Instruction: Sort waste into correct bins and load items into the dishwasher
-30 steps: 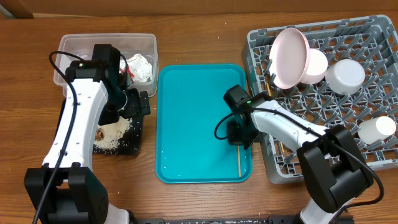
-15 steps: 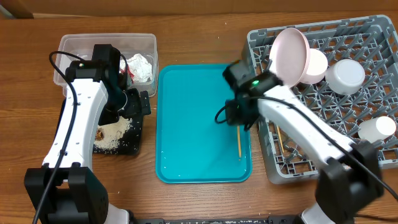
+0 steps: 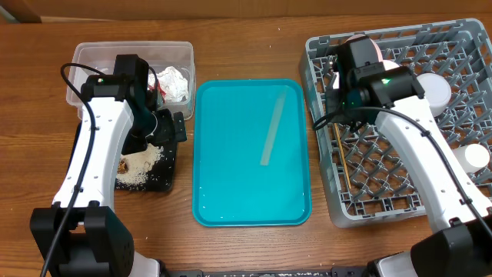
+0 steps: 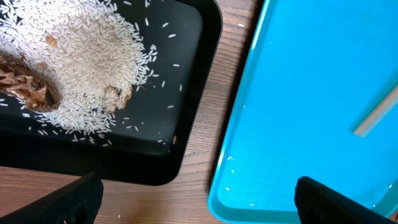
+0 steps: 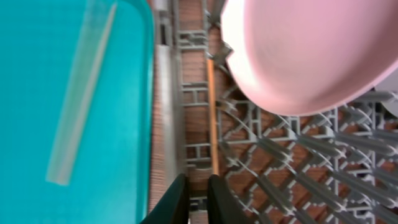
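From where I stand, the teal tray (image 3: 231,192) sits mid-table, with the grey dish rack (image 3: 400,192) at its 3 o'clock. One wooden chopstick (image 3: 344,160) lies in the rack along its 9 o'clock edge, running toward 6 o'clock below a pale pink bowl (image 5: 298,56). The right gripper (image 5: 198,182) hangs over that edge, fingers drawn nearly together. The chopstick lies well below their tips, and they do not pinch it. A pale blurred strip (image 3: 273,127) shows on the teal tray. At 9 o'clock the left gripper (image 4: 199,182) hovers spread wide and empty over the black tray (image 4: 193,74), which holds rice (image 4: 81,68) and brown scraps (image 4: 25,87). The clear tub (image 3: 100,54) at 10 o'clock holds crumpled tissue (image 3: 174,81).
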Tool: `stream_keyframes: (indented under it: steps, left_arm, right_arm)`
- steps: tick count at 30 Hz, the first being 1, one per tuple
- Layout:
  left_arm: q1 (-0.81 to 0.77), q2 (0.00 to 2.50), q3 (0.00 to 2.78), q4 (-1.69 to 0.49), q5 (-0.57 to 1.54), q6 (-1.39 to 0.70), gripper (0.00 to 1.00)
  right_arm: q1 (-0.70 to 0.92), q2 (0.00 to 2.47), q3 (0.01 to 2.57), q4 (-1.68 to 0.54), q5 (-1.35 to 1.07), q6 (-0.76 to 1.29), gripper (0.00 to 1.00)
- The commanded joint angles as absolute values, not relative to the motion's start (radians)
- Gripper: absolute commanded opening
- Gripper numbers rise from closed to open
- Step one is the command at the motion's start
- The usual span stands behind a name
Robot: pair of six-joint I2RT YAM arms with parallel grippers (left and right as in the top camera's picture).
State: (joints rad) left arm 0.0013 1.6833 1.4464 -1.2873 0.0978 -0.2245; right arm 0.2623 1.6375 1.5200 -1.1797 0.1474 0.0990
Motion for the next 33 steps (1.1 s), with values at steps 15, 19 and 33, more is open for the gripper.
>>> stream_keyframes:
  steps: [15, 19, 33]
  left_arm:
    - [-0.001, 1.680, 1.441, -1.282, 0.105, -0.206, 1.00]
    - [-0.001, 1.680, 1.441, -1.286, 0.105, -0.206, 1.00]
    - [0.146, 1.640, 1.480, -1.332, 0.053, -0.240, 0.96]
  right_arm:
    - [0.348, 1.635, 1.485, -0.987, -0.279, 0.082, 0.42]
    - [0.411, 1.641, 1.485, -0.928, -0.278, 0.083, 0.42]
    - [0.530, 1.806, 1.486, -0.844, -0.234, 0.219, 0.43]
